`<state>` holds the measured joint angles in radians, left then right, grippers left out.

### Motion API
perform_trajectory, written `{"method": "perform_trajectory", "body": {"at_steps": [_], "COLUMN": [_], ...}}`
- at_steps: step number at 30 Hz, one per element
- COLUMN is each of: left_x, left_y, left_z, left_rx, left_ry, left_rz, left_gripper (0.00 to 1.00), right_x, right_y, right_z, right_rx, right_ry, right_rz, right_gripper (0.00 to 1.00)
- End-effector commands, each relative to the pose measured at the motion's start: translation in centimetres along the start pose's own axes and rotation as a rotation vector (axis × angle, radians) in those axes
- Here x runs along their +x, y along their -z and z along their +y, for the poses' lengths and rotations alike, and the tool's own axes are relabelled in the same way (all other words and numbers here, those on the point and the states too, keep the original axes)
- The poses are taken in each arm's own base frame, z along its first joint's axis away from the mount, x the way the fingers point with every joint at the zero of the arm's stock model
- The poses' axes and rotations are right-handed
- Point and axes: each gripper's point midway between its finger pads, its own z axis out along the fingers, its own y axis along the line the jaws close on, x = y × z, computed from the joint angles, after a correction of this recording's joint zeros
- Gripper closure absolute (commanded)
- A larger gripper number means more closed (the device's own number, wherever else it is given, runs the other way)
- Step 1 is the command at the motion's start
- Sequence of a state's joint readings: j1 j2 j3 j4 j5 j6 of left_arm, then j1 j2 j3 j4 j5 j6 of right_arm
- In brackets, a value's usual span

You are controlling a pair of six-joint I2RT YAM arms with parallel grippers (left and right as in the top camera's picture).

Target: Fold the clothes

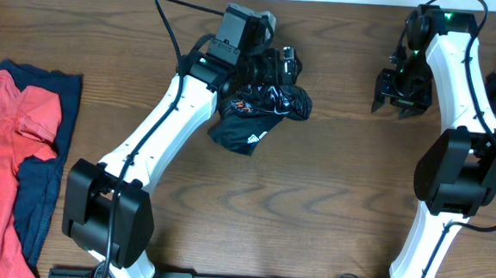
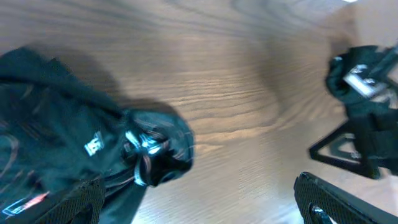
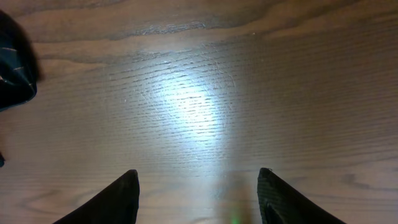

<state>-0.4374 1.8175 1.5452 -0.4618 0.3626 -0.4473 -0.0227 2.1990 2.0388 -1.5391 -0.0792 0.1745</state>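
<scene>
Clothes are noted in three places on the table (image 1: 312, 212), one a dark piece at the right edge. Nearest, at the left edge, a red top (image 1: 0, 167) is laid flat over a navy top (image 1: 47, 187), whose cloth shows along its right side. Farther back, near the centre, the jersey (image 1: 254, 113) is found crumpled in a heap, unfolded. The left gripper (image 2: 199, 186) is positioned over the heap's far side, fingers spread wide, nothing clamped between them. Farthest, to the right, the right gripper (image 3: 198, 180) is seen above bare wood, fingers parted, nothing held, well apart from the jersey.
</scene>
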Motion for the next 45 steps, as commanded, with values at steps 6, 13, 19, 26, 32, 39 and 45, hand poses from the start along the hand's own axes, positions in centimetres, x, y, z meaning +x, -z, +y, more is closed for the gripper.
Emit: {"method": "perform_trajectory", "body": {"at_steps": [6, 13, 19, 26, 32, 39, 45], "left_x": [3.7, 5.0, 6.3, 4.7, 2.6, 0.2, 1.7], "left_y": [-2.2, -4.3, -6.1, -7.0, -8.0, -8.7, -9.1], "left_z": [5.6, 6.7, 8.2, 9.6, 11.6, 10.3, 8.3], "left_rx": [-0.205, -0.209, -0.237, -0.232, -0.223, -0.125, -0.05], "left_ry": [0.053, 0.07, 0.085, 0.101, 0.121, 0.121, 0.13], "left_rz": [0.139, 0.192, 0.237, 0.185, 0.116, 0.035, 0.098], "left_gripper": [0.02, 0.02, 0.02, 0.02, 0.02, 0.02, 0.02], "right_x": [0.0, 0.0, 0.0, 0.2, 0.5, 0.6, 0.5], "right_y": [0.8, 0.8, 0.8, 0.8, 0.8, 0.8, 0.8], "right_z": [0.1, 0.1, 0.1, 0.1, 0.0, 0.0, 0.0], "right_rx": [-0.012, -0.012, -0.012, -0.011, -0.009, -0.008, -0.01], "right_ry": [0.011, 0.011, 0.011, 0.011, 0.009, 0.009, 0.008], "right_rz": [-0.021, -0.021, -0.021, -0.016, -0.002, 0.002, -0.002], "right_gripper": [0.41, 0.41, 0.41, 0.42, 0.43, 0.43, 0.43]}}
